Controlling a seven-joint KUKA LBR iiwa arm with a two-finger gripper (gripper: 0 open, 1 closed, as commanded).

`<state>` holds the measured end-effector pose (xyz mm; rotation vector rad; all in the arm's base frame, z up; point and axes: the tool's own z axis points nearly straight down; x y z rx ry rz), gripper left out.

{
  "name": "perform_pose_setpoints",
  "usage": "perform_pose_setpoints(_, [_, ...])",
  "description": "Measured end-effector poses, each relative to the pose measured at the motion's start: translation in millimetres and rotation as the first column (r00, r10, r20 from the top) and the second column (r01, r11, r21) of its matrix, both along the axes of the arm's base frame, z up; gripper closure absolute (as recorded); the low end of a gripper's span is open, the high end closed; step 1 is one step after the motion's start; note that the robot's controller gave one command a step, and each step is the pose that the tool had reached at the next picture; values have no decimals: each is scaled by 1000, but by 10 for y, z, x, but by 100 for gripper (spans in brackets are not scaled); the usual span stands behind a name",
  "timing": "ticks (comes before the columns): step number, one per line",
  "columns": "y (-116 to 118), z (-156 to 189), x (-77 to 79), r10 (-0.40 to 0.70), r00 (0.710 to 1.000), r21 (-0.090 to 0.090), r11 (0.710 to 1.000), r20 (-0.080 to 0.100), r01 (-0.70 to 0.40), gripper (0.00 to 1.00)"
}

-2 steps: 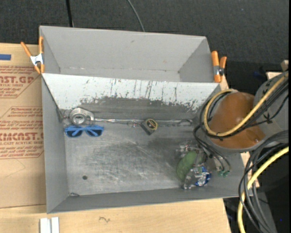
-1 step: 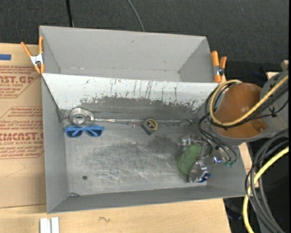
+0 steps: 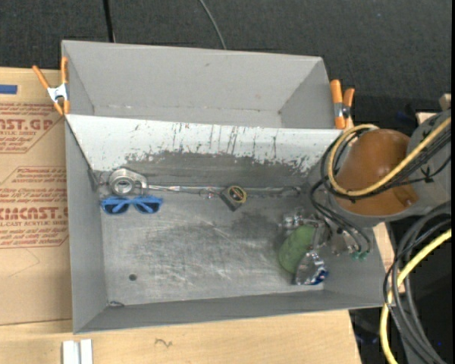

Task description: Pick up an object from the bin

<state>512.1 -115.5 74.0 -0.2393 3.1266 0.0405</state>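
My gripper (image 3: pixel 323 238) hangs low in the bin's right front corner, close to the right wall. Directly under and to the left of it lies a green rounded object (image 3: pixel 292 252), touching or nearly touching the gripper's metal parts. At the front of the green object sits a small blue and white thing (image 3: pixel 314 275). I cannot make out whether anything is held.
A small dark ring-shaped piece (image 3: pixel 234 196) lies mid-bin near the back wall. At the left back are a silver metal roll (image 3: pixel 125 180) and blue sunglasses (image 3: pixel 131 204) just in front of it. The arm's orange cover and cables hang over the right rim.
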Motion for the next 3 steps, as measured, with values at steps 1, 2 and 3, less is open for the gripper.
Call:
perform_pose_setpoints(1, [-1,-1,0,0,1000,0,1000,0,0,0])
perform_pose_setpoints(2, [-1,0,0,0,1000,0,1000,0,0,100])
perform_pose_setpoints(3, [48,1588,15,285,959,-29,958,5,-285,100])
